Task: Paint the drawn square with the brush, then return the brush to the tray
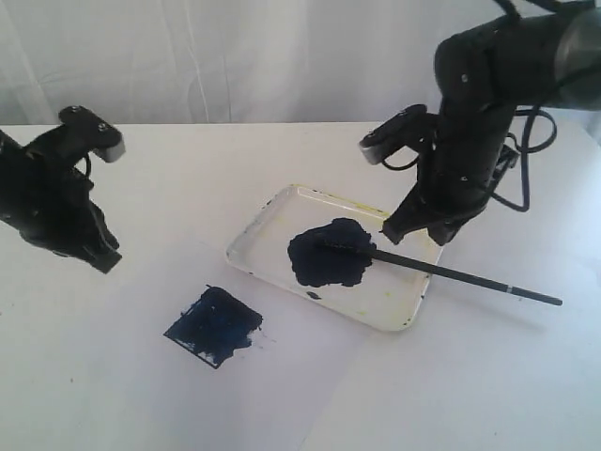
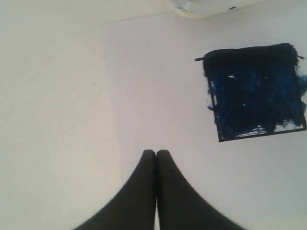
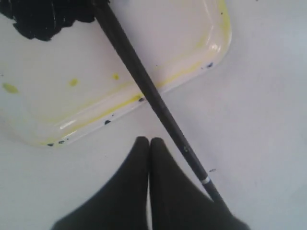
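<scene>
The drawn square [image 1: 214, 325] [image 2: 255, 91] lies on white paper, smeared dark blue inside its thin black outline. The brush [image 1: 451, 273] [image 3: 144, 81] lies with its tip in the blue-black paint blob [image 1: 329, 252] of the tray [image 1: 266, 221] [image 3: 201, 55], and its handle sticks out over the rim onto the table. My right gripper [image 1: 413, 230] [image 3: 148, 141] is shut and holds nothing; it hangs above the tray's right end, beside the brush handle. My left gripper [image 1: 103, 258] [image 2: 156, 153] is shut and holds nothing, left of the square.
The white paper sheet [image 1: 310, 376] covers the table's front. The tray's rim shows yellow stains [image 3: 120, 93]. A white curtain [image 1: 235, 56] hangs behind the table.
</scene>
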Controlling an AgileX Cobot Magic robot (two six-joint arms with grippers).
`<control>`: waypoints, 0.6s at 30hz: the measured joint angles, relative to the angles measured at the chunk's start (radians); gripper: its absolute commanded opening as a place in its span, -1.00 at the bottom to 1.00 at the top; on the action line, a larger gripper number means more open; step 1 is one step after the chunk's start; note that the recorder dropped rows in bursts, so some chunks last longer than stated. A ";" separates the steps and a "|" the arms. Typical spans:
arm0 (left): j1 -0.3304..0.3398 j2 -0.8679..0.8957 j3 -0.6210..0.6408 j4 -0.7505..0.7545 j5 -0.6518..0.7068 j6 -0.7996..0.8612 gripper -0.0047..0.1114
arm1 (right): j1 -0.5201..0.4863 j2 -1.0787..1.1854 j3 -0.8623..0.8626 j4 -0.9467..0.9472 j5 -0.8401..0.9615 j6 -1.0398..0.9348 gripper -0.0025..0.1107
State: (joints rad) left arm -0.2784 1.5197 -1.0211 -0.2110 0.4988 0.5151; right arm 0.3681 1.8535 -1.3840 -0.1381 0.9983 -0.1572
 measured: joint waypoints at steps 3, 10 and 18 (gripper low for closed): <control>0.065 0.000 -0.054 0.064 0.138 -0.204 -0.91 | -0.063 -0.005 0.000 0.076 0.024 0.000 -0.96; 0.233 -0.002 -0.079 0.110 0.316 -0.459 -0.91 | -0.190 -0.034 0.027 0.183 0.047 0.023 -0.96; 0.310 -0.002 -0.081 0.133 0.382 -0.484 -0.91 | -0.314 -0.089 0.124 0.253 0.070 0.028 -0.96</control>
State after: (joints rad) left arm 0.0320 1.5181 -1.1022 -0.0783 0.8811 0.0311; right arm 0.0537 1.7642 -1.2603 0.1146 1.0685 -0.1297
